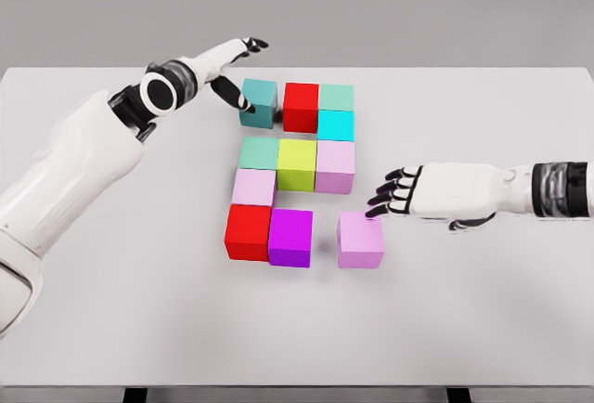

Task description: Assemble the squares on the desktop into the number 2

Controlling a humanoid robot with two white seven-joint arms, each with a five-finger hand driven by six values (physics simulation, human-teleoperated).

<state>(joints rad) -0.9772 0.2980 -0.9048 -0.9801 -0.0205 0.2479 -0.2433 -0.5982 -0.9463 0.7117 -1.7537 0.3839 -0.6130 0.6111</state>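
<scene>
Coloured cubes sit mid-table in a blocky figure. The top row holds a teal cube [259, 102], a red cube [301, 106] and a mint cube [336, 97], with a cyan cube [335, 125] under the mint one. The middle row runs green [259, 152], yellow-green [297, 163], pale pink [335, 165]. Below come a pink cube [253, 187], a red cube [248, 231] and a purple cube [290, 237]. A lilac cube [360, 240] stands apart to the right. My left hand [235, 73] is open, its thumb touching the teal cube's left side. My right hand [390, 194] is open, fingertips just above the lilac cube.
The white table [483, 319] reaches the picture's sides, with its front edge near the bottom. A grey wall stands behind it. A gap of about half a cube's width separates the purple and lilac cubes.
</scene>
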